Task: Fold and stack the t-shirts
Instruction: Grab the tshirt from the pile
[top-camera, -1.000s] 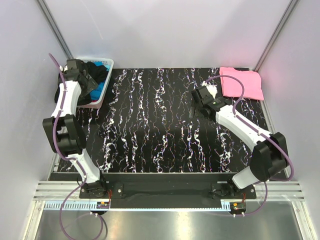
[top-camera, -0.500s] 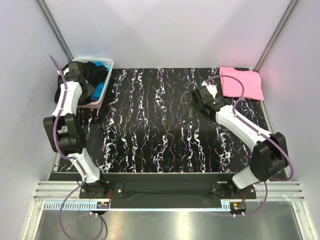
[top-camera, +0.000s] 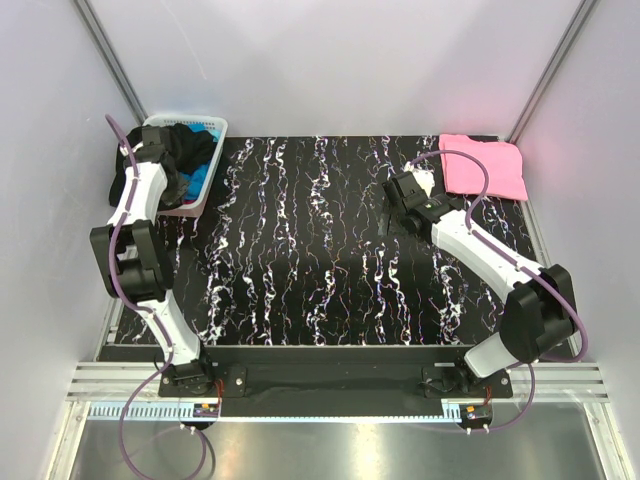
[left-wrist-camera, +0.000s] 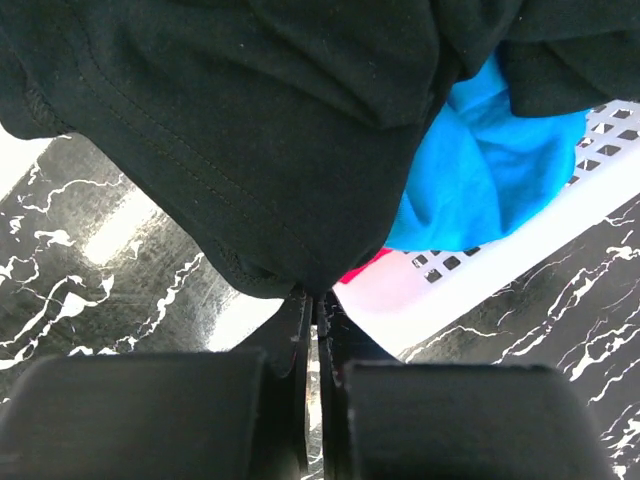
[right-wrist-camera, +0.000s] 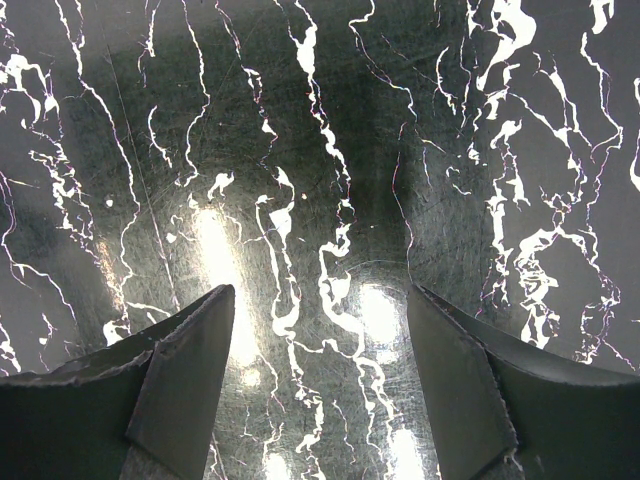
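Observation:
A large black t-shirt (left-wrist-camera: 250, 120) spills out of the white basket (left-wrist-camera: 520, 250) at the table's far left. My left gripper (left-wrist-camera: 315, 295) is shut on that shirt's hem, which hangs over the basket's edge. In the top view the left gripper (top-camera: 152, 160) is at the basket's front rim, with the black t-shirt (top-camera: 185, 150) bunched beside it. A bright blue t-shirt (left-wrist-camera: 480, 170) and a sliver of a red one (left-wrist-camera: 365, 268) lie under the black cloth. A folded pink t-shirt (top-camera: 485, 165) lies at the far right. My right gripper (right-wrist-camera: 320, 290) hangs open over bare table, left of the pink shirt.
The white slotted basket (top-camera: 190, 207) stands at the far left corner of the black marbled table (top-camera: 320, 260). Grey walls close in the table on the left, back and right. The right gripper (top-camera: 400, 190) holds nothing.
My left gripper has shut on the black t-shirt and shifted slightly toward the basket's front rim. The right arm has not moved.

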